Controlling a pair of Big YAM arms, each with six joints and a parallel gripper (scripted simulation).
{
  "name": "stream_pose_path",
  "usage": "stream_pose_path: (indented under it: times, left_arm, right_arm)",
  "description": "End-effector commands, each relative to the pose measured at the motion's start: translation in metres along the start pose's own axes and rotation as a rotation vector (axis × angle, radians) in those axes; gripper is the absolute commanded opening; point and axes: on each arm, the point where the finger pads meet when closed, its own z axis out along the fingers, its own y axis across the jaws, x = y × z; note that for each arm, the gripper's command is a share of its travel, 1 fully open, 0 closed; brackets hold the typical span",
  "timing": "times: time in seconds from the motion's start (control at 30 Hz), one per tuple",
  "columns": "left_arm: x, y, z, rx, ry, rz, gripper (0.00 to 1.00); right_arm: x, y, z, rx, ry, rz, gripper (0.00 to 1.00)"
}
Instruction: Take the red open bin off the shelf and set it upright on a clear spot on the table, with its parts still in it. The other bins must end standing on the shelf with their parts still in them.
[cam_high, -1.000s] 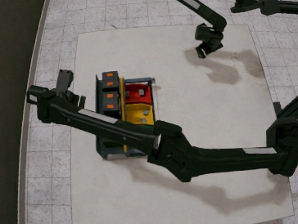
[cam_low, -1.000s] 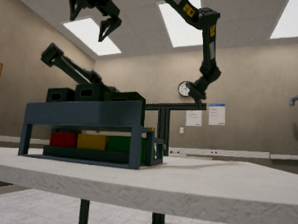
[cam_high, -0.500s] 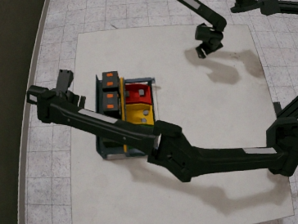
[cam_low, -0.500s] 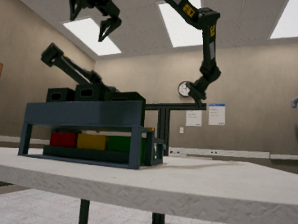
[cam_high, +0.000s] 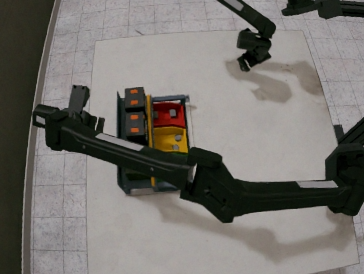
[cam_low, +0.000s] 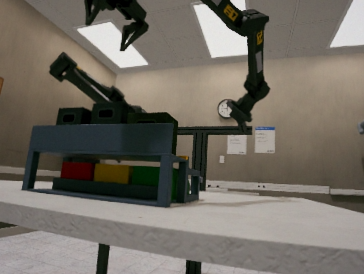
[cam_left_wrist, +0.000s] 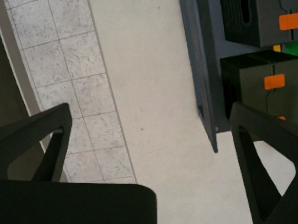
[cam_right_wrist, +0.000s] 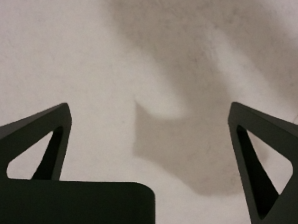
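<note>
The red open bin (cam_high: 169, 114) stands on the lower level of the blue-grey shelf (cam_high: 150, 145), at its far end, with small grey parts inside. It also shows in the exterior view (cam_low: 77, 170). My left gripper (cam_high: 89, 111) is open and empty, raised beside the shelf on the side away from the red bin. The left wrist view shows its fingers over the table next to the shelf's post (cam_left_wrist: 200, 50). My right gripper (cam_high: 248, 57) is open and empty, well away over bare table (cam_right_wrist: 149, 143).
A yellow bin (cam_high: 171, 140) sits next to the red one, and a green bin (cam_low: 150, 176) beyond it, hidden under my left arm in the top view. Three black bins with orange labels (cam_high: 135, 98) (cam_high: 135, 125) stand on the shelf's top level. The table edge lies near my left gripper.
</note>
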Motion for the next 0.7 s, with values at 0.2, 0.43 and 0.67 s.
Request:
stream_pose_path:
  times: [0.2, 0.43, 0.67]
  left_arm:
    - [0.001, 0.009, -0.015, -0.03, -0.004, -0.009, 1.0]
    - [0.001, 0.009, -0.015, -0.03, -0.004, -0.009, 1.0]
    - [0.001, 0.009, -0.015, -0.03, -0.004, -0.009, 1.0]
  right_arm:
    - [-0.023, 0.015, 0.015, 0.01, 0.001, 0.049, 1.0]
    - [-0.048, 0.029, 0.029, 0.012, -0.004, 0.101, 1.0]
    - [-0.089, 0.041, 0.049, 0.014, -0.018, 0.168, 1.0]
